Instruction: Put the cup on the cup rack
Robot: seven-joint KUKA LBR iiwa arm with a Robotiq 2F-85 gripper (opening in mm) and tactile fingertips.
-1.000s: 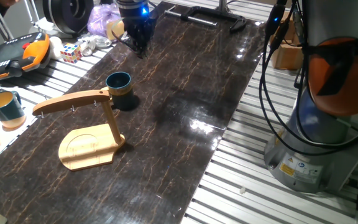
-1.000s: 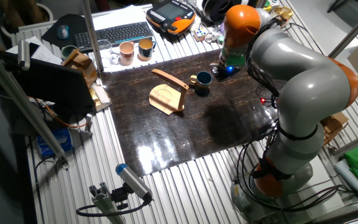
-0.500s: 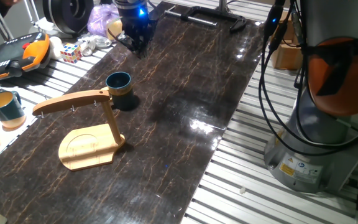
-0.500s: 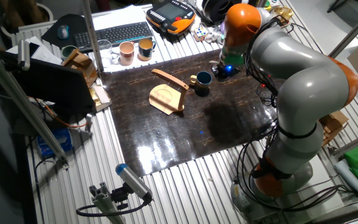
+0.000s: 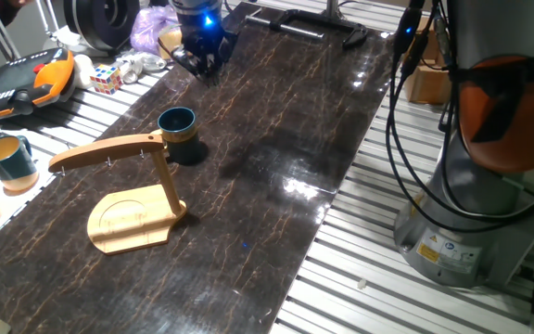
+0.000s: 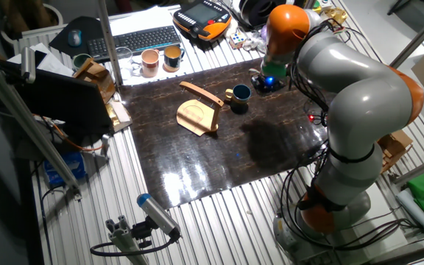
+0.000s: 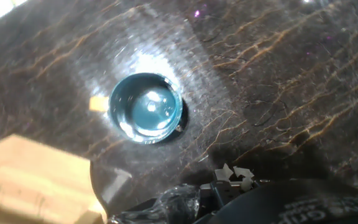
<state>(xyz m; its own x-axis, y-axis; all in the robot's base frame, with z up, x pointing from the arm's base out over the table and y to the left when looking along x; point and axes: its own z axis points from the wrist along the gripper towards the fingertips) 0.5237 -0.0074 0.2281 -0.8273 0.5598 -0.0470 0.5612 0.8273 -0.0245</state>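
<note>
Cup (image 5: 177,125) upright on table, clear of cup rack (image 5: 130,195) post; gripper (image 5: 197,63) at its 12 o'clock, clear (jaw state indeterminate).

End effector (image 5: 199,63) — high, empty

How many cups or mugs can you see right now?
4. The dark teal mug stands on the dark tabletop beside the cup rack. Three more sit off the mat by the keyboard: teal cup, pinkish cup, dark mug. Others may be hidden.
</note>
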